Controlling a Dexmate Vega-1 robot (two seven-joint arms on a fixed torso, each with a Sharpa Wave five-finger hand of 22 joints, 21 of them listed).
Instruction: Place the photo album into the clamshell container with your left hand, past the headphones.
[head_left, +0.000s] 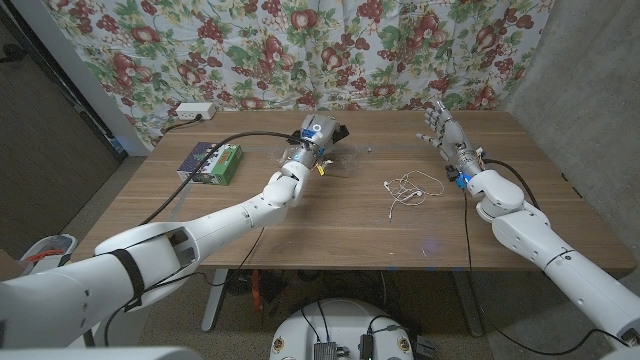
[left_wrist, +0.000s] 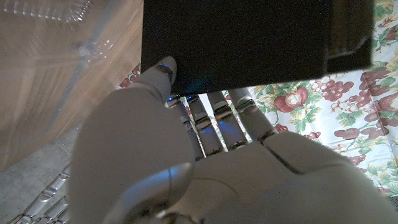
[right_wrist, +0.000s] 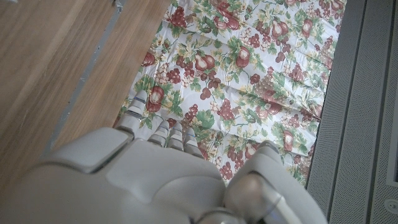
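Photo album (left_wrist: 236, 43) in left hand (head_left: 316, 133) over wooden table (head_left: 330, 225).

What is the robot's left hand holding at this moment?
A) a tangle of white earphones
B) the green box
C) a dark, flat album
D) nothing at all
C: in the left wrist view the left hand grips the dark photo album, while the white headphones and the green box lie untouched on the table.
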